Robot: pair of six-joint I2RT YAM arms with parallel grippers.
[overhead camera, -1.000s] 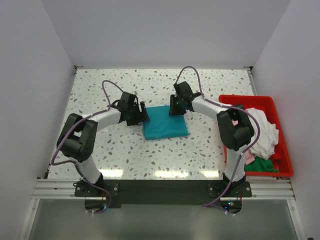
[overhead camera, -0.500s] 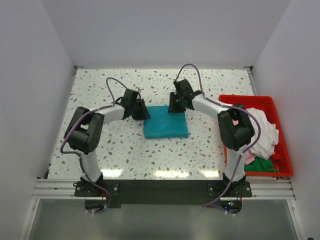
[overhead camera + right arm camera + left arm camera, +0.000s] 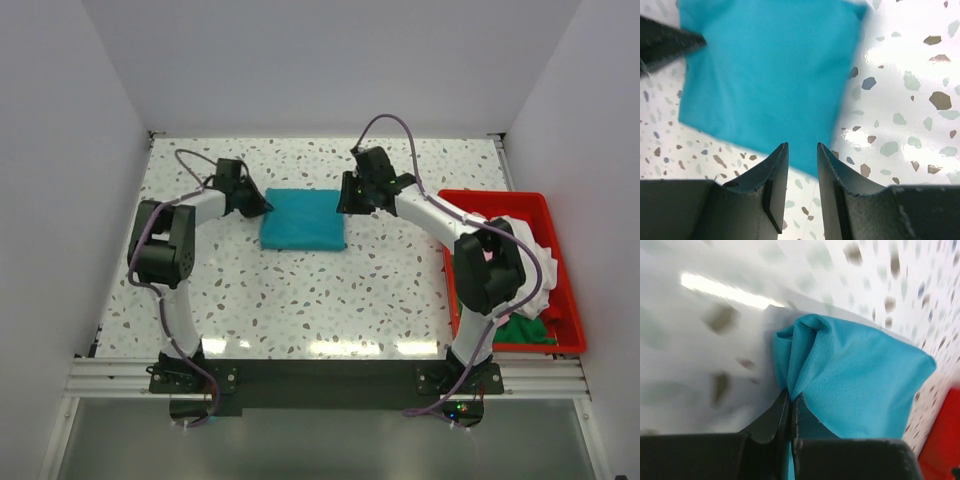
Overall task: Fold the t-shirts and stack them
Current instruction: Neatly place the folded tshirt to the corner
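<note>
Bright, even overhead light, soft shadows.
In the left wrist view the table (image 3: 700, 370) left of the teal t-shirt (image 3: 855, 380) blurs under a white glare streak; the top view is sharp.

A speckled white tabletop (image 3: 300, 290) is lying under bright light, with strips of glare showing along its near edge. A red plastic bin (image 3: 515, 197) is sitting at its right edge, reaching toward the near right corner. Plain white walls (image 3: 330, 60) are enclosing the left, far and right edges. A metal rail (image 3: 110, 378) is running along the near edge.
</note>
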